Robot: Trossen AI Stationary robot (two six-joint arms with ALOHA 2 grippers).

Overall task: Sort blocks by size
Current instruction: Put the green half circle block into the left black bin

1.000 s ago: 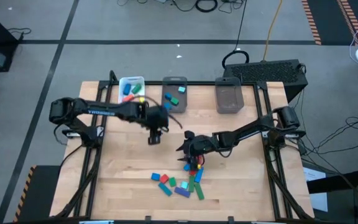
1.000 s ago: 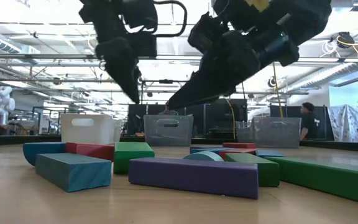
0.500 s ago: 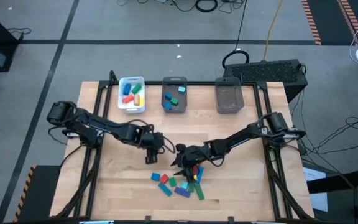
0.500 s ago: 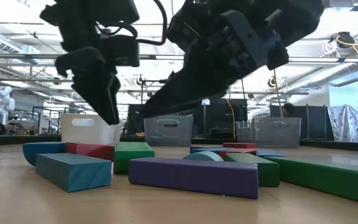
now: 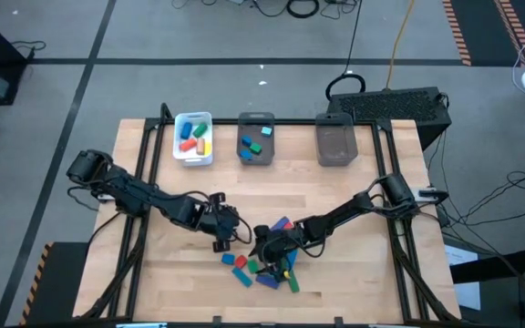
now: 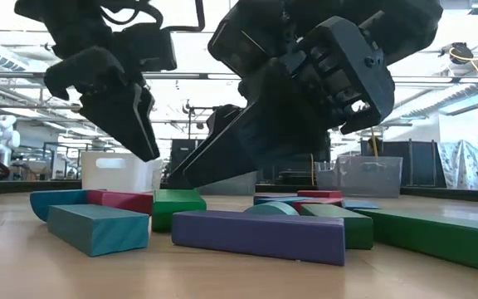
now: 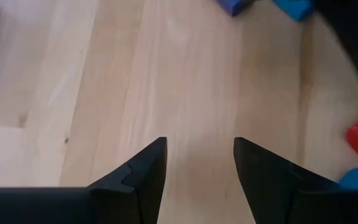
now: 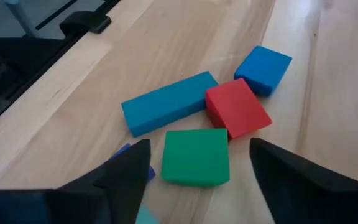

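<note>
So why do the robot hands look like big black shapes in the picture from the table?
In the low view the bright ceiling lights sit behind the left gripper and right gripper, so they show as dark silhouettes. The purple block up front stays clear.

My wooden table [image 5: 335, 200], with blocks and bins on it.
A cluster of blocks [image 5: 262, 267] lies near its front edge; a white tray [image 5: 193, 138] and two grey bins [image 5: 256, 138] line the back.

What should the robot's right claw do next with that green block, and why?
Probably lower straight down and close on the green block. The right gripper is open, its fingers sit on either side of that block, and the red block just behind looks clear of them.
</note>
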